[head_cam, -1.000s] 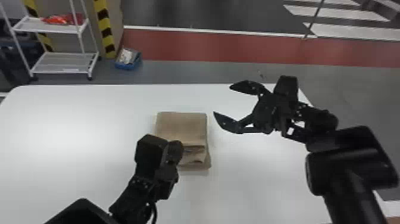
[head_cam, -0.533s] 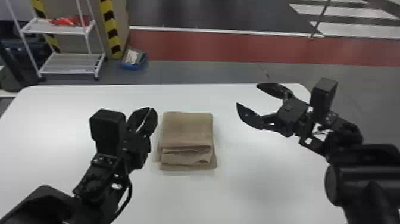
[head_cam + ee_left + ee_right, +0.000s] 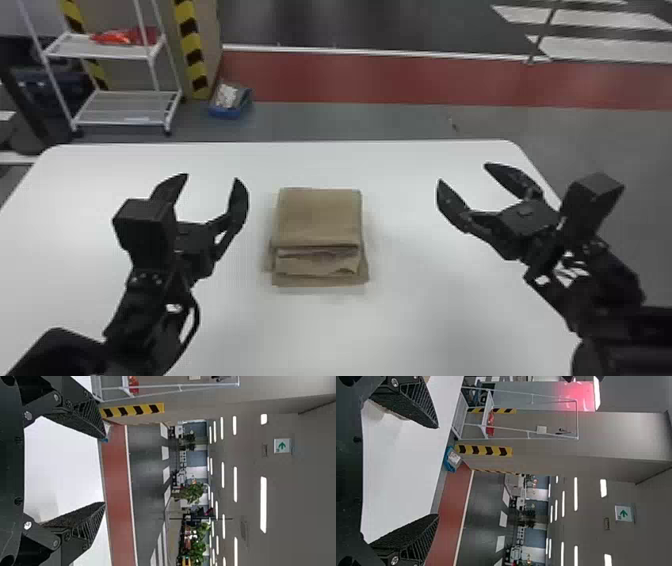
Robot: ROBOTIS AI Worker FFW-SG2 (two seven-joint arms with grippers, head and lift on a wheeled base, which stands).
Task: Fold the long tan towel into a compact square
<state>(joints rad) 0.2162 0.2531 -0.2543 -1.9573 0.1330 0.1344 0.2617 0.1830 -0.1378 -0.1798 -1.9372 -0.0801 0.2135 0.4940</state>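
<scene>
The tan towel (image 3: 319, 217) lies on the white table as a compact, roughly square stack, with layered folds showing along its near side and a lower layer sticking out slightly. My left gripper (image 3: 212, 181) is open to the left of the towel in the head view, apart from it. Farther off on the towel's right, my right gripper (image 3: 462, 173) stands open over the table. In the left wrist view, the left gripper (image 3: 105, 470) has widely parted fingers with nothing between them. The right wrist view likewise has the right gripper (image 3: 438, 471) spread and holding nothing.
The white table (image 3: 400, 320) carries the towel, and its far edge runs behind both grippers. Beyond it on the floor are a white wire shelf (image 3: 125, 107) and a blue bin (image 3: 230, 102).
Since a second ago the left arm has swung left, away from the towel's near left corner, and its gripper has opened. The right arm has moved farther right, with its gripper still open.
</scene>
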